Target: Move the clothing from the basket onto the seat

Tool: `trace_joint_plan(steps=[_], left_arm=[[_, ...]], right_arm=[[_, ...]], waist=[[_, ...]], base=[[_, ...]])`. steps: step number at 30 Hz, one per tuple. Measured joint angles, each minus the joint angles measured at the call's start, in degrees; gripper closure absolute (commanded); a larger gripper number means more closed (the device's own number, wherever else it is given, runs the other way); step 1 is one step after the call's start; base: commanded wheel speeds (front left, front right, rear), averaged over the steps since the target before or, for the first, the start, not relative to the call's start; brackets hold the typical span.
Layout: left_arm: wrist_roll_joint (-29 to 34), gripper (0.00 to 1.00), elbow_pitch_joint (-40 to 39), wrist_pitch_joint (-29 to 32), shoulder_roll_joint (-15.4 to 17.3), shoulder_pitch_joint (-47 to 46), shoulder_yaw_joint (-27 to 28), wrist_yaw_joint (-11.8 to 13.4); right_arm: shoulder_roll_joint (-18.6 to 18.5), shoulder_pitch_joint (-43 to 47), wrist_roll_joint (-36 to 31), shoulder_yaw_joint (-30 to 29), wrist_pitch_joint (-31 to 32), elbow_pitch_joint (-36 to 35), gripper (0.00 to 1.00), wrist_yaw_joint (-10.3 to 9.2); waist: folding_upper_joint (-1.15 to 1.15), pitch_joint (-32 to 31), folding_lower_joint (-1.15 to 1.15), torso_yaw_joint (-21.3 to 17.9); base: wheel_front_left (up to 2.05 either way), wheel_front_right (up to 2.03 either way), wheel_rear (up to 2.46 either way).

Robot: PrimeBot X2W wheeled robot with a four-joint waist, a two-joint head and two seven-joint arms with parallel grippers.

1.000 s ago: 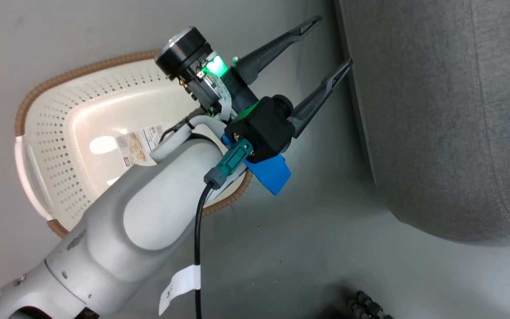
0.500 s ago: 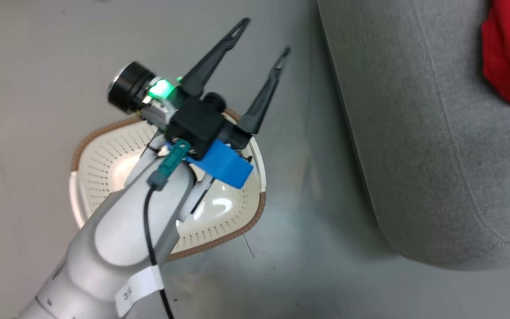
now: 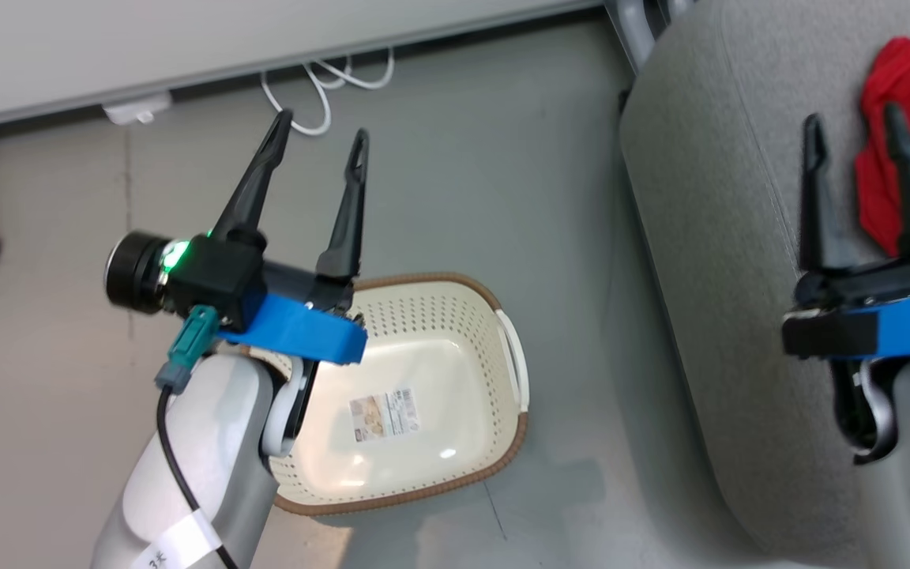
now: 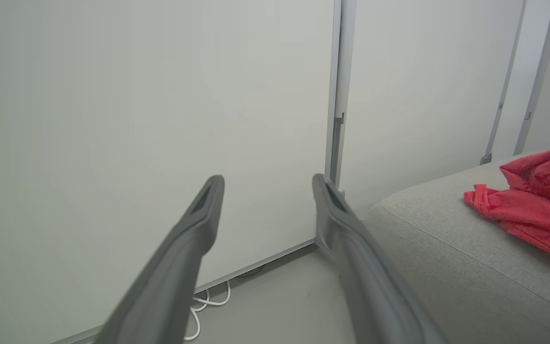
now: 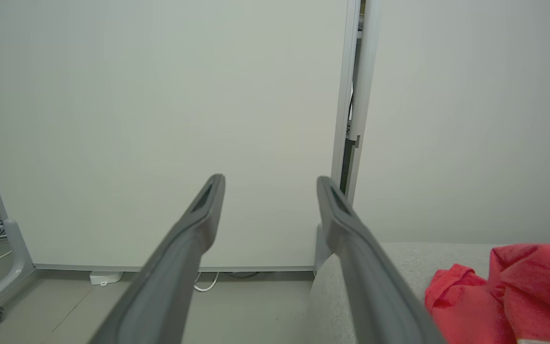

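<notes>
Jaws splayed and empty on both grippers, left gripper [image 3: 322,126] upper left, right gripper [image 3: 851,114] right edge, one basket [image 3: 431,280] lower centre, one clothing heap [image 3: 909,71] on seat [image 3: 723,237] upper right, right finger crossing it, cables [image 3: 329,79] top centre

The basket [image 3: 463,332] is glossy cream plastic, perforated, its rim [image 3: 423,278] a brown woven-look band. The label [image 3: 382,412] inside is printed paper. The seat [image 3: 708,237] is matt grey woven cloth with stitched seams. The clothing [image 3: 909,71] is soft, crumpled red cloth. The floor [image 3: 463,158] looks smooth, faintly sheened.
</notes>
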Motion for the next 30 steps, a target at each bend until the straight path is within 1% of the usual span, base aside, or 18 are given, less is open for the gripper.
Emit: trace_joint_plan(steps=[4, 14, 21, 30], left_arm=[[1.22, 0.00, 0.14, 0.00, -1.03, 4.02, 4.07, -0.32], [4.35, 0.00, -0.57, 0.00, -3.63, 12.61, 12.62, -1.55], [5.84, 0.00, -1.45, 0.00, -4.89, 16.97, 16.62, -3.07], [7.26, 0.00, -1.59, 0.00, -5.82, 21.25, 19.14, -3.85]], right_arm=[[1.19, 1.75, -0.05, 2.12, 0.00, 1.29, 0.00, 0.00], [3.31, 8.92, 0.02, 2.93, 0.01, 3.10, 0.00, 0.00], [4.23, 12.33, 0.04, 2.76, 0.01, 3.08, 0.00, 0.00], [4.85, 15.71, 0.34, 2.65, 0.01, 3.54, 0.00, 0.00]], waist=[[0.00, -3.03, 0.00, 1.62], [0.00, -9.48, -0.01, 4.98], [0.00, -12.13, -0.01, 6.18], [0.00, -13.97, 0.00, 7.20]], base=[[0.00, 0.00, 0.00], [0.00, 0.00, 0.00], [0.00, 0.00, 0.00], [0.00, 0.00, 0.00]])
